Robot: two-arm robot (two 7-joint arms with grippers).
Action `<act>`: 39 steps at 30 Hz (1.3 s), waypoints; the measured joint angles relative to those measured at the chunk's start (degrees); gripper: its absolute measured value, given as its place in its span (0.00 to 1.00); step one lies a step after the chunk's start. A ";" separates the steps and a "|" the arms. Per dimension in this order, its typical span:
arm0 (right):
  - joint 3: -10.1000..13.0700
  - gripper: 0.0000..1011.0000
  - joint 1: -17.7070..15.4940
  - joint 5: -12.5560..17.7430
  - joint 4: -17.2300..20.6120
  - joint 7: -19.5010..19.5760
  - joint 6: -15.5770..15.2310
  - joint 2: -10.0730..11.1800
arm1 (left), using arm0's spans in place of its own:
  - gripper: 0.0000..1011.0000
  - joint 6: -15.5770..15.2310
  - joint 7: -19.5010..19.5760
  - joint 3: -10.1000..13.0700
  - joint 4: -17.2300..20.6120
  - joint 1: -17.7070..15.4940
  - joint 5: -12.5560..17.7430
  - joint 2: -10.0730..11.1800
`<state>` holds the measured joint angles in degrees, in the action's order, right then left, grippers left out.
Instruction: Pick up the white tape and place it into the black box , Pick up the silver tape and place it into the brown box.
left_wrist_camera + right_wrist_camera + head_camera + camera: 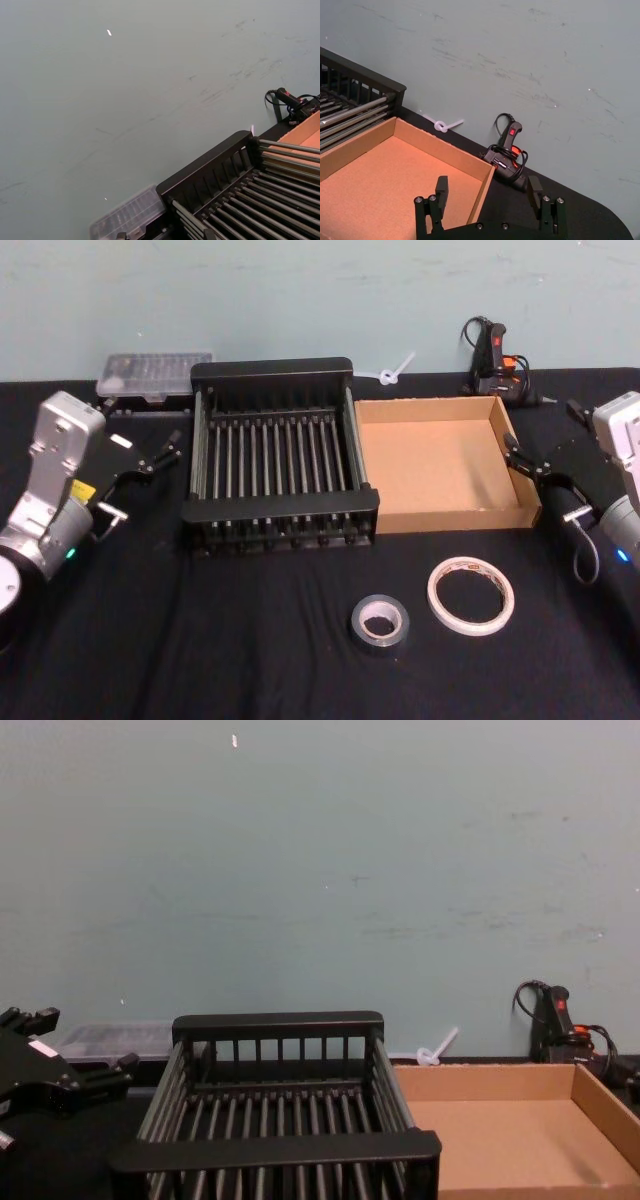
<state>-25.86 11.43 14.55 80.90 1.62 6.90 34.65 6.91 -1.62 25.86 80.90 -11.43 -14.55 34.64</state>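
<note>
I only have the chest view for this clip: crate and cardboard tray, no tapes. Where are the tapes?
Observer: Both lie flat on the table, nearer the robot than the boxes: the silver tape and, to its right, the white tape.
Operator: Anything inside the boxes?
Observer: No, the black box and brown box hold nothing.
Operator: And the right gripper?
Observer: The right gripper hangs open over the brown box's right wall, holding nothing.
</note>
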 joint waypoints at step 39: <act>0.71 0.99 0.01 0.00 -0.20 -1.04 0.00 -0.38 | 0.99 0.00 0.00 0.00 0.00 0.00 0.00 0.00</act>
<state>-25.15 11.44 14.54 80.70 0.58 6.91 34.27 6.91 -1.62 25.87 80.90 -11.43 -14.55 34.65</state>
